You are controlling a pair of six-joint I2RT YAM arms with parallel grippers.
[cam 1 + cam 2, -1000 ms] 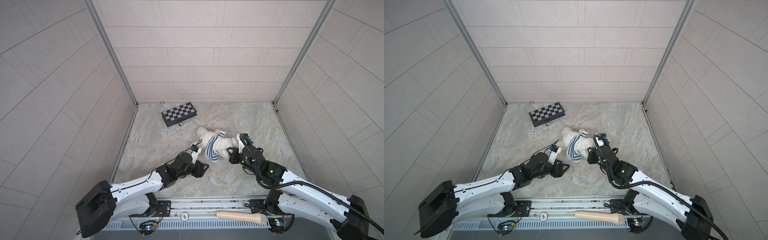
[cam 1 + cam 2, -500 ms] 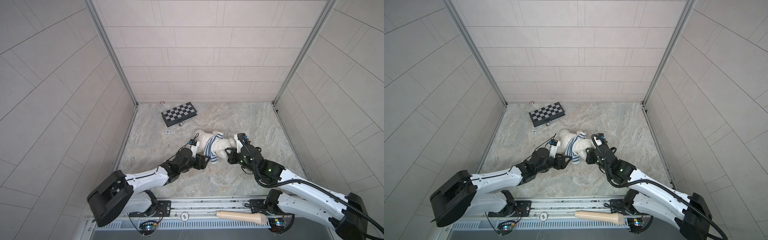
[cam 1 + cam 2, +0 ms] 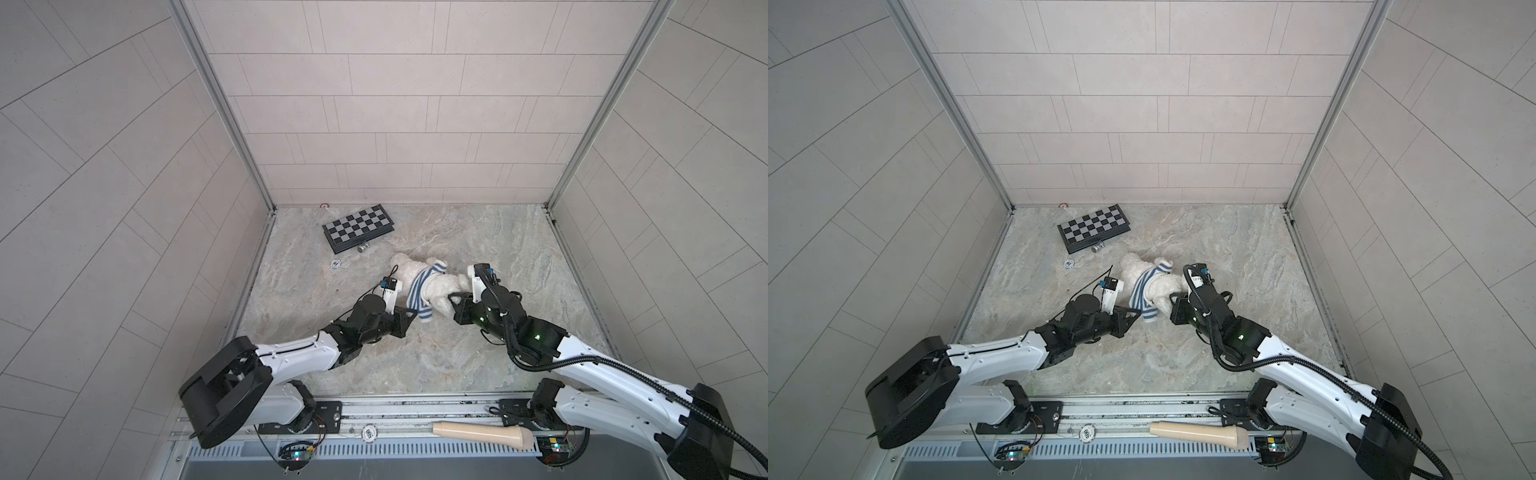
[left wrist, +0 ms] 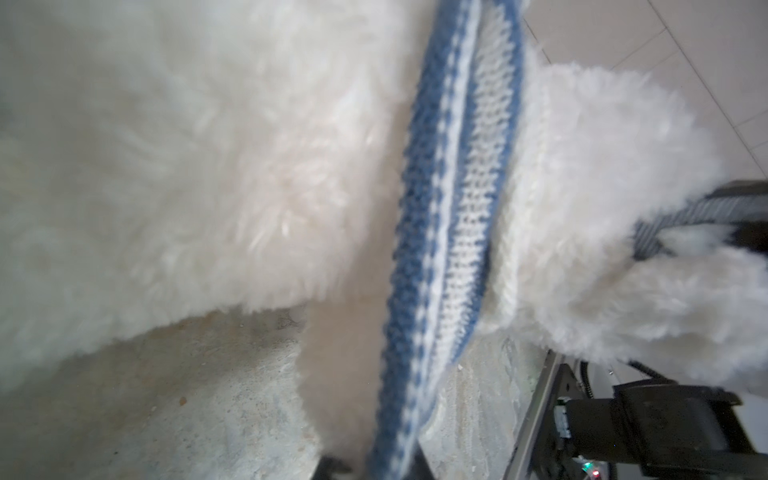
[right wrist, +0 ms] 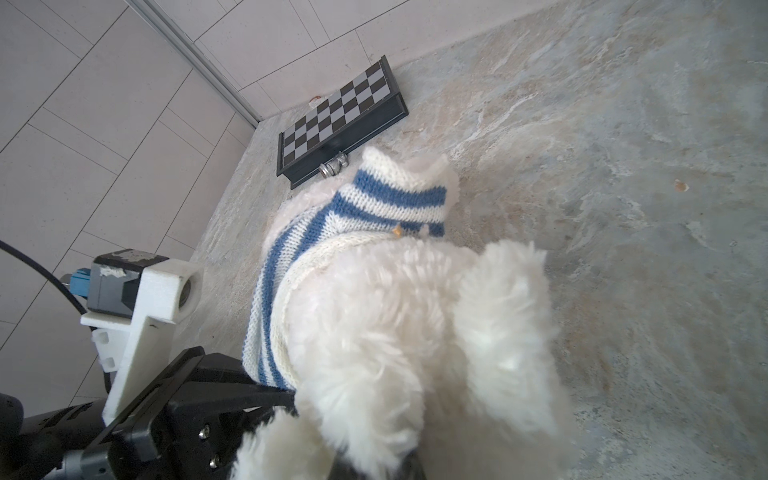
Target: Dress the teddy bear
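"Left wrist view is full of fur and knit now. What changed for you?"

"A second ago your left fingers (image 5: 249, 384) stood apart, a little away from the bear (image 3: 442, 289). Since then the arm went forward. Now they are together, with a fold of the striped shirt (image 4: 440, 187) pinched between them, at the end of the band nearest to that arm."

"And the other side?"

"No change there. Your right fingers (image 4: 685, 216) stay clamped on a furry limb, a leg I think."

"Where is the bear exactly?"

"It lies on the worktop (image 3: 374, 365), about in the middle, between your two arms and a little in front of the chessboard (image 3: 357, 226). In both top views the shirt makes a bunched band around the chest only. The belly and the legs are bare."

"What does this mean for the task?"

"I think you now have both holds that you need: one on the body and one on the cloth. The step in hand seems to be pulling the shirt down over the belly. The knit stretches, so pull slowly. If only a thin fold is pinched, it can slip out."
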